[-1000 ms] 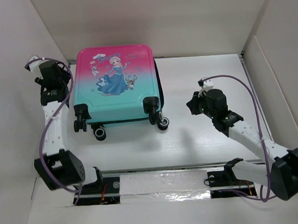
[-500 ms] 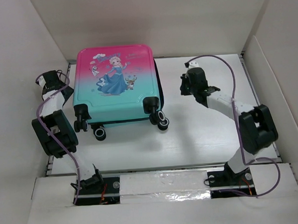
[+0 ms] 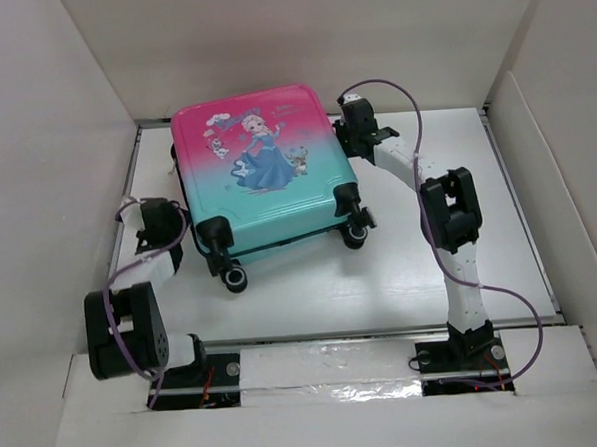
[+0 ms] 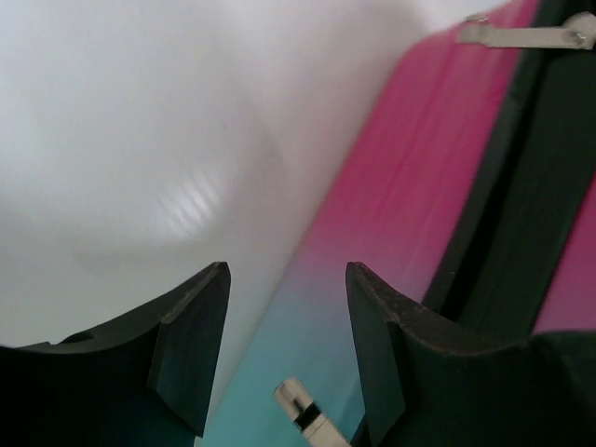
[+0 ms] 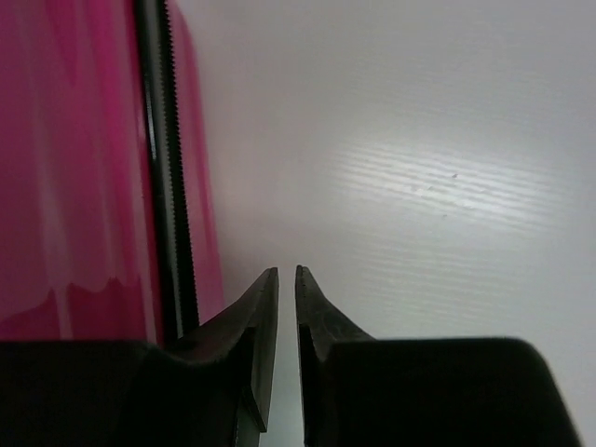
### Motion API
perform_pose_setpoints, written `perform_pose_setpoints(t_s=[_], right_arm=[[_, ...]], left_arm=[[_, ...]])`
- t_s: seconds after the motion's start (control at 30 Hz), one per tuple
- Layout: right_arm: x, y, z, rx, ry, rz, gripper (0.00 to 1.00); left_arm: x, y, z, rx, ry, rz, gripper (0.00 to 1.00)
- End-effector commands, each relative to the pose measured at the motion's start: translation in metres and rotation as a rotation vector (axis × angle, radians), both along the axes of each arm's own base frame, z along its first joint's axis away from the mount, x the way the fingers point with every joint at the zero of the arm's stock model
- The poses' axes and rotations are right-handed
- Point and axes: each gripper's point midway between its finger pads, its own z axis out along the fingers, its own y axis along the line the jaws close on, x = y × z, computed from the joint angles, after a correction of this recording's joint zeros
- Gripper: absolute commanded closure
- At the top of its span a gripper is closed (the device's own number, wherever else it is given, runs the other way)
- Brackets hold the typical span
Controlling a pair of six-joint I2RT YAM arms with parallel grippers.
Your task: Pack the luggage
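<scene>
Closing in from both sides over the last second, the arms now bracket the luggage [image 3: 266,175], which has twisted and slid toward the right arm; it lies shut, print up. The right gripper [image 5: 287,307] has its jaws a sliver apart on nothing, with the pink shell and zipper [image 5: 169,186] just to its left and bare table [image 5: 447,186] to its right. The left gripper [image 4: 284,317] has its jaws apart and empty, the case's side wall straight ahead. Probably this is repositioning before unzipping, so packing hasn't begun. The back wall [image 3: 409,47] sits near beyond the right gripper, and the freest room lies behind both grippers, past the wheels [image 3: 234,277].
</scene>
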Motion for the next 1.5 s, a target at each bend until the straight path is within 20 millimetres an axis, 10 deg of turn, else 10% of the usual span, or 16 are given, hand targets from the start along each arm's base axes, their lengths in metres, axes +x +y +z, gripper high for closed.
perform_pose_setpoints(t_s=[0.0,0.2,0.3,0.4,0.47,0.5,0.6,0.67,0.77,0.83,0.93,1.07,1.17,1.2,1.27,1.47], right_arm=[[-0.01,0.072,0.054,0.107,-0.072,0.214,0.8],[-0.01,0.122,0.086,0.191,-0.095,0.411,0.72],[-0.011,0.136,0.118,0.245,-0.152,0.449,0.52],[-0.003,0.108,0.152,0.272,-0.199,0.41,0.27],[0.007,0.071,0.154,0.267,-0.195,0.34,0.15],[0.003,0.056,0.192,0.292,-0.268,0.318,0.1],[0.0,0.007,0.206,0.307,-0.29,0.237,0.05],[-0.019,-0.015,0.252,0.323,-0.374,0.23,0.05],[-0.054,-0.037,0.289,0.318,-0.476,0.221,0.2],[-0.07,-0.05,0.275,0.301,-0.485,0.177,0.68],[-0.118,-0.07,0.305,0.321,-0.601,0.137,0.94],[-0.178,-0.077,0.216,0.361,-0.521,0.08,0.96],[-0.207,-0.084,0.186,0.389,-0.493,0.029,0.96],[-0.219,-0.086,0.161,0.383,-0.458,0.018,0.96],[-0.233,-0.088,0.126,0.358,-0.397,-0.003,0.96],[-0.235,-0.096,0.099,0.307,-0.352,-0.043,0.95]], left_arm=[[-0.025,-0.103,-0.011,-0.122,-0.03,-0.299,0.5],[-0.083,-0.183,-0.009,-0.104,-0.068,-0.477,0.5],[-0.125,-0.218,-0.024,-0.112,-0.034,-0.583,0.5],[-0.155,-0.23,-0.018,-0.053,-0.031,-0.628,0.49],[-0.152,-0.223,0.017,-0.022,-0.121,-0.571,0.46],[-0.154,-0.214,0.04,0.008,-0.162,-0.551,0.41],[-0.155,-0.199,0.077,0.03,-0.23,-0.526,0.3],[-0.154,-0.192,0.129,0.016,-0.351,-0.524,0.28],[-0.156,-0.184,0.183,0.017,-0.478,-0.518,0.38],[-0.151,-0.185,0.211,0.02,-0.555,-0.507,0.44],[-0.136,-0.185,0.247,0.064,-0.631,-0.453,0.56],[-0.107,-0.191,0.3,0.089,-0.732,-0.406,0.59],[-0.065,-0.187,0.315,0.108,-0.742,-0.394,0.59],[-0.043,-0.156,0.313,0.12,-0.721,-0.317,0.59],[-0.009,-0.152,0.298,0.064,-0.682,-0.385,0.59],[0.078,-0.054,0.213,0.04,-0.425,-0.234,0.57]])
